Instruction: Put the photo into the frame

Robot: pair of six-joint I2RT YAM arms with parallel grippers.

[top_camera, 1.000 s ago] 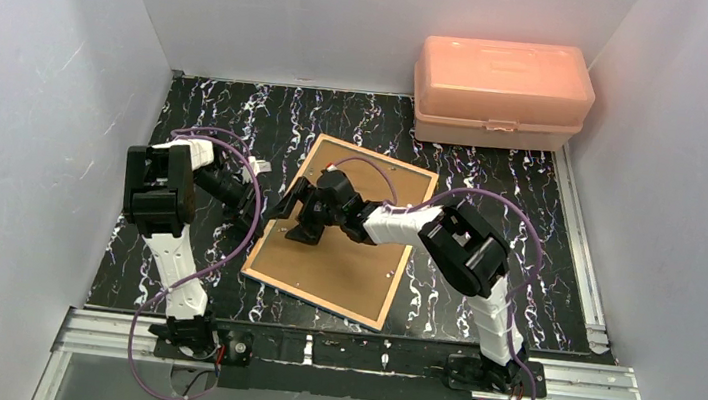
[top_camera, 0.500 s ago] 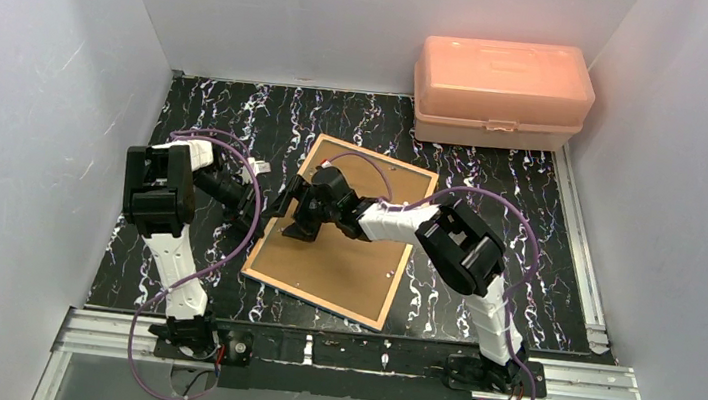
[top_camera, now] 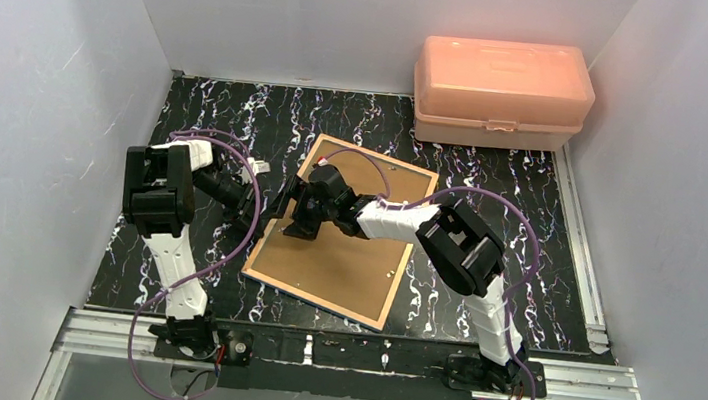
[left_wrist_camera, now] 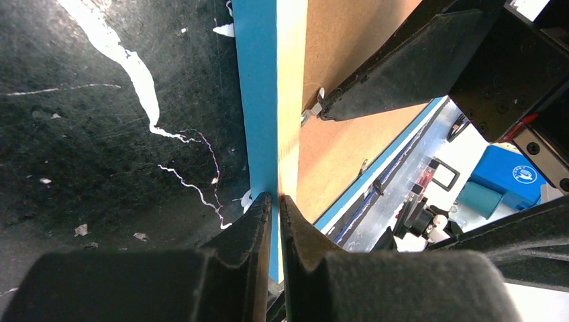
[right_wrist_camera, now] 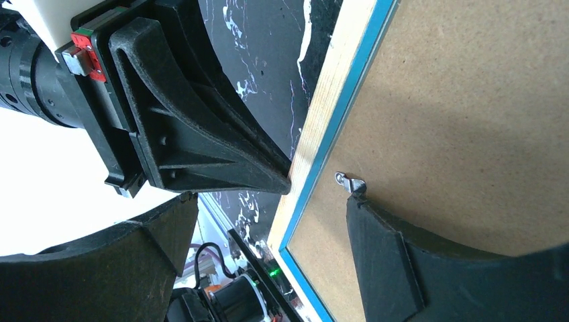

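The frame (top_camera: 322,300) lies face down, its brown backing board (top_camera: 343,264) up. The photo is not in view. My left gripper (top_camera: 263,212) is shut at the frame's left edge; the left wrist view shows its empty jaws (left_wrist_camera: 276,201) with their tips against the blue border (left_wrist_camera: 255,100) and wood-coloured edge (left_wrist_camera: 290,100). My right gripper (top_camera: 294,217) is open over the board's left side. In the right wrist view (right_wrist_camera: 272,204), one fingertip (right_wrist_camera: 359,211) touches a small metal clip (right_wrist_camera: 350,182) on the backing board (right_wrist_camera: 470,100); the other finger (right_wrist_camera: 134,261) hangs beyond the frame's edge.
A pink plastic box (top_camera: 501,91) stands at the back right of the black marbled table (top_camera: 229,115). White walls close in the left, back and right sides. The two grippers are almost touching at the frame's left edge.
My right gripper has shifted a little to the left and further back over the backing board, nearer the frame's left edge. The left gripper and the frame have not moved.
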